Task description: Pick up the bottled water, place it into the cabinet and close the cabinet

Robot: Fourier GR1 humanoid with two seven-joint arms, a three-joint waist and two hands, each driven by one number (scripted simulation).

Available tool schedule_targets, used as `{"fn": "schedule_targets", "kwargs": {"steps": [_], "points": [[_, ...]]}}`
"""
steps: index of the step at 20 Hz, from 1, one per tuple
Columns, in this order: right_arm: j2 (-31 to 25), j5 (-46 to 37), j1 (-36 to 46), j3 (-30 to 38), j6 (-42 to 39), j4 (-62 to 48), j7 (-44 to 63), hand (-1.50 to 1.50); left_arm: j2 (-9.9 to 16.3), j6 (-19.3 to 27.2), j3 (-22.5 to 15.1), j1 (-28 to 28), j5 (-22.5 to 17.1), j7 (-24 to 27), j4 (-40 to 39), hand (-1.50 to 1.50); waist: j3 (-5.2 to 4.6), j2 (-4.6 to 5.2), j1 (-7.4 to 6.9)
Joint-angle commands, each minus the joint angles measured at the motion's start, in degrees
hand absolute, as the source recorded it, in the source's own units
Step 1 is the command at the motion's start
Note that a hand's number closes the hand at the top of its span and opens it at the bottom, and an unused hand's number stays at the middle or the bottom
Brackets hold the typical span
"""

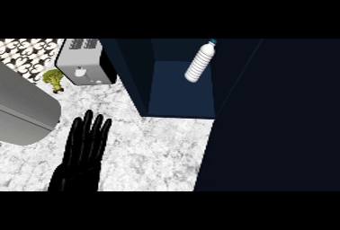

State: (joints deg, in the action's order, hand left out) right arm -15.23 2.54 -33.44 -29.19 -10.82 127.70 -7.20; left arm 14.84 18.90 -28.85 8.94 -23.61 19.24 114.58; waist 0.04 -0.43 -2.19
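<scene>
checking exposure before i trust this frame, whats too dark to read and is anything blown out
Head view: the open cabinet interior and its door are deep navy, nearly featureless; the left hand reads as a black silhouette on the bright marble counter. The bottled water and toaster stay legible, with no glare.

The counter (153,148) is pale marble, white with grey veining, and it fills the lower left of the view. At its far left corner stands a toaster (85,61), silver-sided with dark slots on top. Just beside the toaster, toward the left edge, sits a small piece of broccoli (54,80). A grey rounded object stands on the counter along the left side. To the right of the toaster a dark blue cabinet (179,96) stands on the counter, and a water bottle (200,61) lies tilted inside it, cap pointing away.
</scene>
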Motion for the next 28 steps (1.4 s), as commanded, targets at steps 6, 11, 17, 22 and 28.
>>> {"fn": "schedule_targets", "kwargs": {"steps": [6,11,17,22,28], "points": [[-2.50,-7.30,1.22,-11.38,-3.32,5.92,2.89,1.50,8.21,-6.81,10.96,15.62,-7.51,5.88,10.44,-1.50,-0.17,0.15,1.29],[2.55,-13.72,5.80,-19.33,0.29,7.27,11.80,1.50,11.70,-9.07,12.90,26.61,-10.10,5.57,19.64,-1.50,-0.18,0.06,0.32],[8.00,-13.34,11.22,-21.07,1.14,3.41,17.22,1.50,14.03,-18.31,19.77,32.54,-15.76,9.63,17.54,-1.50,-0.25,0.12,-0.27],[14.82,-8.92,17.46,-19.50,4.09,1.10,23.35,1.50,15.58,-22.68,22.86,39.52,-17.72,10.56,21.55,-1.50,-0.21,0.11,-2.09],[15.14,-2.73,33.04,-18.51,14.34,-4.32,30.09,1.50,17.31,-32.20,32.38,43.18,-24.92,12.61,17.13,-1.50,-0.16,0.30,-0.52]]}}
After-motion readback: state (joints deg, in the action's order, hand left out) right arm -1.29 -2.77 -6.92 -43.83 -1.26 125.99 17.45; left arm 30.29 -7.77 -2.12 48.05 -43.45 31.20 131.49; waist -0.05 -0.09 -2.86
